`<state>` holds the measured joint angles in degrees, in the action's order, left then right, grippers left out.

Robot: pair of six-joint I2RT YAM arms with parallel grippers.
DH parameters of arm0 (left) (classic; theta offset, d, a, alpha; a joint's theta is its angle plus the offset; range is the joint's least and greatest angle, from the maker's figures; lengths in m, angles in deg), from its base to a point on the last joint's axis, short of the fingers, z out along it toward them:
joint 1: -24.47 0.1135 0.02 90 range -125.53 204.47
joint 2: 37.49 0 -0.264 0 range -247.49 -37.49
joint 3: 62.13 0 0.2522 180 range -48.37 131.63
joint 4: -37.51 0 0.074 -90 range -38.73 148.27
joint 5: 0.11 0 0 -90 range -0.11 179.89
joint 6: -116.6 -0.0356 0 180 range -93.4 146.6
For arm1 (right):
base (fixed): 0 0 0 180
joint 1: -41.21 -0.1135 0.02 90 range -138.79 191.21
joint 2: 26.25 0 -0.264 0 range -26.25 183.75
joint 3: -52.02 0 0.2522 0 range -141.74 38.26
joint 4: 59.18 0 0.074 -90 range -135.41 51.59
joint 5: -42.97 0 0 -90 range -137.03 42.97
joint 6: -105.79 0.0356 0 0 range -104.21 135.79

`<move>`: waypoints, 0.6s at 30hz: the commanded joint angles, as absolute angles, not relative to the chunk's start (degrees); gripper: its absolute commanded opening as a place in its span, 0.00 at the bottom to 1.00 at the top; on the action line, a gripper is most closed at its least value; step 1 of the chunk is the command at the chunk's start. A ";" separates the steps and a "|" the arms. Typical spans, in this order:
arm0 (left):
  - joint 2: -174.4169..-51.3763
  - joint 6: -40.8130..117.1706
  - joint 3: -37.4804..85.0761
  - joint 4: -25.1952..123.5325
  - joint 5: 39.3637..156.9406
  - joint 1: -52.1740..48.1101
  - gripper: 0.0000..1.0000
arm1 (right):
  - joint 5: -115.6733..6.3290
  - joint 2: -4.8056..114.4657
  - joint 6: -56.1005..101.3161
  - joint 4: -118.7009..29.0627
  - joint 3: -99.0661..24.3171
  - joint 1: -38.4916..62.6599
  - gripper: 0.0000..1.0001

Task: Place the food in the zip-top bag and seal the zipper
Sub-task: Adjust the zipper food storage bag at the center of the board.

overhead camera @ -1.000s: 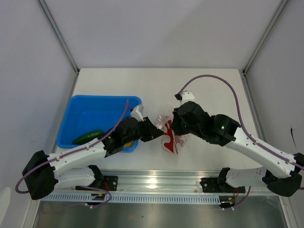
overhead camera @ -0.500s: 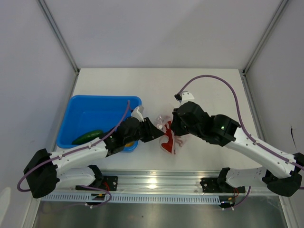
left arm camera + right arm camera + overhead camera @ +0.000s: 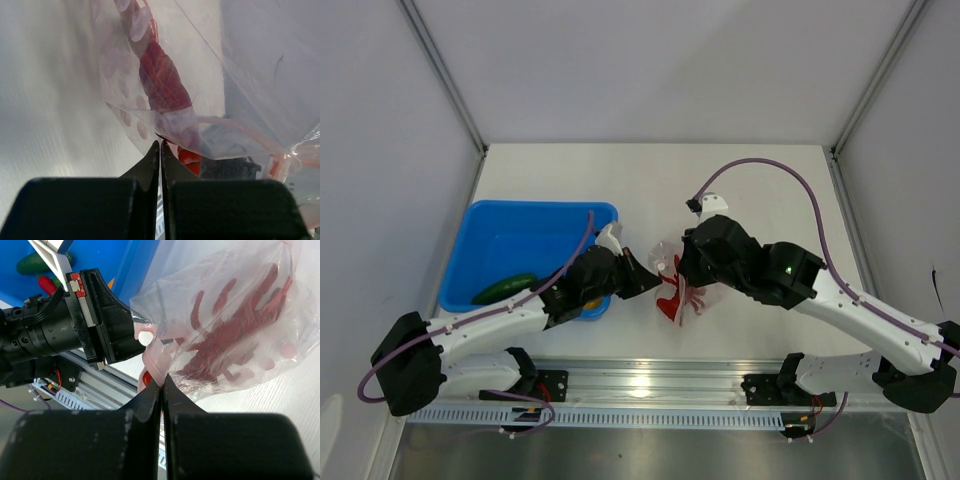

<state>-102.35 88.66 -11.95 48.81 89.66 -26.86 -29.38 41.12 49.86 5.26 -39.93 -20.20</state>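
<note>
Left tool [image 3: 160, 144], open earlier, is now being pinched on the zip-top bag [image 3: 240, 295] edge, right tool [image 3: 162, 379] on its zipper [image 3: 152, 362]; bag is being held over counter [image 3: 770, 190], blue tray [image 3: 520, 235] beside, red lobster inside.

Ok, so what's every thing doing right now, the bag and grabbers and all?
left gripper: shut on the zip-top bag edge.
right gripper: shut on the zipper.
zip-top bag: held between both grippers, red lobster inside.
zipper: pinched; sealed or not, cannot tell.
blue tray: holds a cucumber.
</note>
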 commanded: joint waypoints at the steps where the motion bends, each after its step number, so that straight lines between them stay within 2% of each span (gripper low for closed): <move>1: -100.34 88.30 -9.52 47.58 89.45 -26.60 0.01 | -27.61 39.75 50.07 3.45 -42.16 -20.49 0.00; 7: -97.35 84.61 -8.21 53.80 91.83 -26.95 0.01 | -26.38 39.76 49.63 3.98 -42.07 -20.49 0.00; 12: -93.74 80.57 -5.93 60.31 86.64 -29.41 0.07 | -25.15 40.54 49.28 4.24 -40.84 -20.40 0.00; 15: -92.42 83.01 -5.31 60.68 88.21 -30.55 0.09 | -25.32 40.72 49.28 3.72 -40.58 -20.31 0.00; 18: -93.73 86.00 -4.26 58.84 91.63 -31.08 0.15 | -25.32 41.16 49.19 3.19 -40.75 -20.40 0.00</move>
<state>-93.39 83.94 -7.29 58.74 89.01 -30.40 -27.09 41.19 49.77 5.24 -39.91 -20.20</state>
